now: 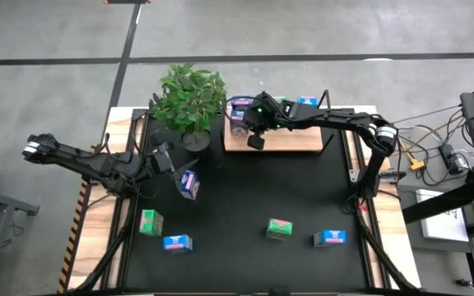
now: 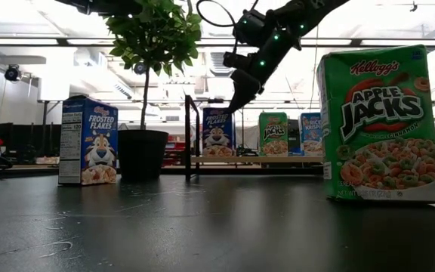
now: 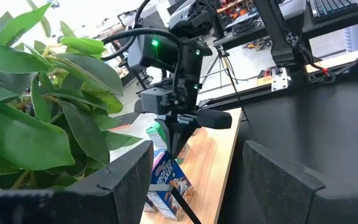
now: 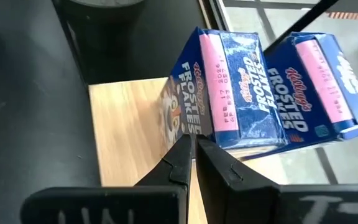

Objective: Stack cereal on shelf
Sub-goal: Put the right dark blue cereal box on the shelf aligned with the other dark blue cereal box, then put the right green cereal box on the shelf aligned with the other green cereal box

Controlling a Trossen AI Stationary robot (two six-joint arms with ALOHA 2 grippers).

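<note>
My right gripper (image 4: 193, 163) hangs over the shelf (image 1: 290, 140), fingers pressed together and empty, with two Frosted Flakes boxes (image 4: 229, 87) upright on the board just ahead of the fingertips. My left gripper (image 1: 164, 161) is spread wide, with another Frosted Flakes box (image 1: 189, 184) just beside it on the mat. I judge the nearer shelf box needs squaring: push low and slowly, flat on its face, so it slides rather than tips.

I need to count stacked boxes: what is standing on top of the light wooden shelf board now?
On the light wooden shelf board stand two dark blue Frosted Flakes boxes, a green box and a light blue box. Any boxes behind them are hidden.
</note>
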